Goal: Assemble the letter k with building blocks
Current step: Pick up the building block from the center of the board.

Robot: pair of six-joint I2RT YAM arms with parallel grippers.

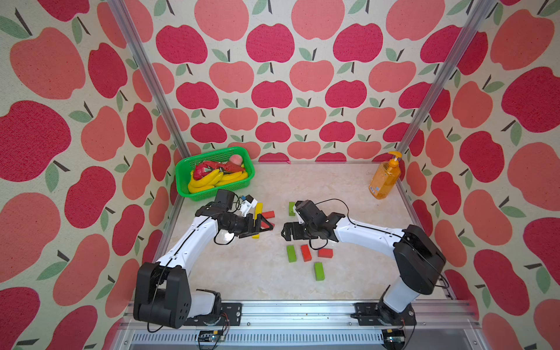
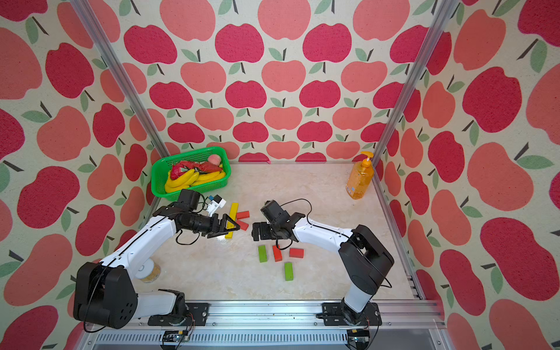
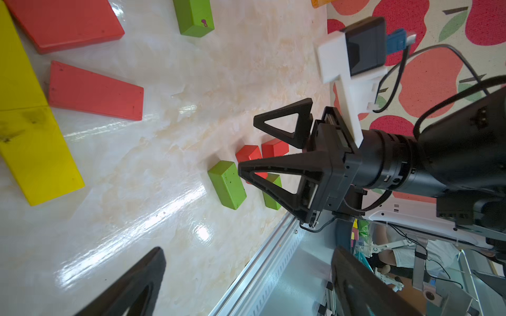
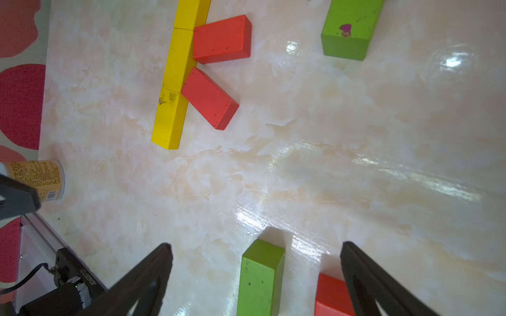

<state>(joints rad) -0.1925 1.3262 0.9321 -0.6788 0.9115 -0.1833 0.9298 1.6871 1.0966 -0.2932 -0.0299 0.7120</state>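
Overall: K figure (image 2: 233,210) lies flat on the table (image 1: 333,188), left of centre; the two claws face each other over it.
yellow bar (image 4: 178,68): three bricks end to end, running near to far, the spine of the K.
far red brick (image 4: 221,37): on the bar's right side, touching the middle yellow brick, almost square to it.
near red brick (image 4: 209,98): slanted off to the near right, its end touching the bar.
left claw (image 1: 266,228): jaws wide apart, nothing held; overlaps the K's near half in both top views, but not touching it.
right claw (image 1: 285,232): jaws wide apart, empty; just right of the K, apart from it.
far green brick (image 1: 291,209): loose, just beyond the right claw.
near group: green brick (image 1: 291,253), red brick (image 1: 306,253) and sideways red brick (image 1: 325,253) in a row just near of the right claw; last green brick (image 1: 318,271) nearest.
basket (image 1: 181,169): green, far left corner, bananas (image 1: 209,180) inside.
soap bottle (image 1: 385,178): far right.
can (image 2: 150,269): near left, beside the left arm.
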